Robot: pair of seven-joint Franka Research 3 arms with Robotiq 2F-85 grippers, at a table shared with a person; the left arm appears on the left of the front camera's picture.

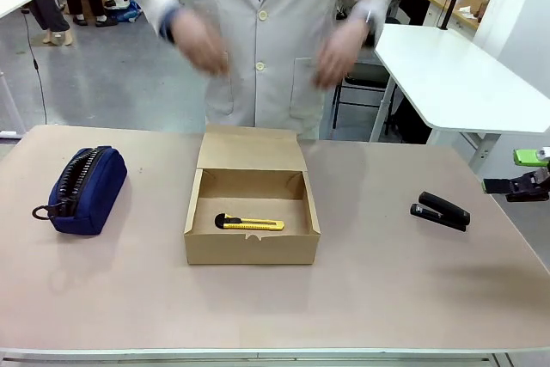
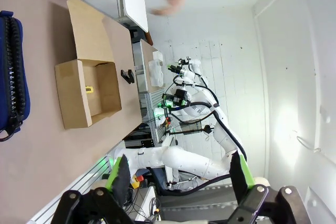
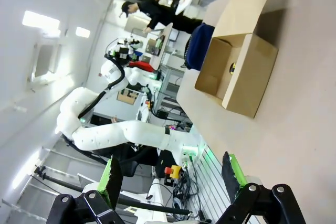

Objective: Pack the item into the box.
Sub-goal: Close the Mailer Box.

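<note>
- The box [image 1: 251, 247] stands in the middle of the table [image 1: 387, 298], with its flap lid [image 1: 250, 148] folded back on the far side. This leaves the inside free from above.
- The yellow utility knife [image 1: 250, 224] lies flat on the floor of the box, close to the near wall and parallel to it, with its black tip toward the pouch side. I judge that the packing itself is done and only closing the lid may be left.
- The left gripper [image 2: 178, 179] has its fingers spread wide and nothing between them. It is high and far to the side of the box, past the navy pouch [image 1: 86, 188].
- The right gripper [image 3: 171, 177] is also fully spread and empty, well away from the box on the side of the black stapler [image 1: 441, 211]. Probably both arms are held back so the person has room.
- Behind the box, the hand on the pouch side [image 1: 199, 40] and the hand on the stapler side [image 1: 338, 51] are raised above it, blurred, touching nothing.
- The pouch and the stapler lie well apart from the box, one on each side.
- I can read no brand, label or print on the box, the knife, the pouch or the stapler.
</note>
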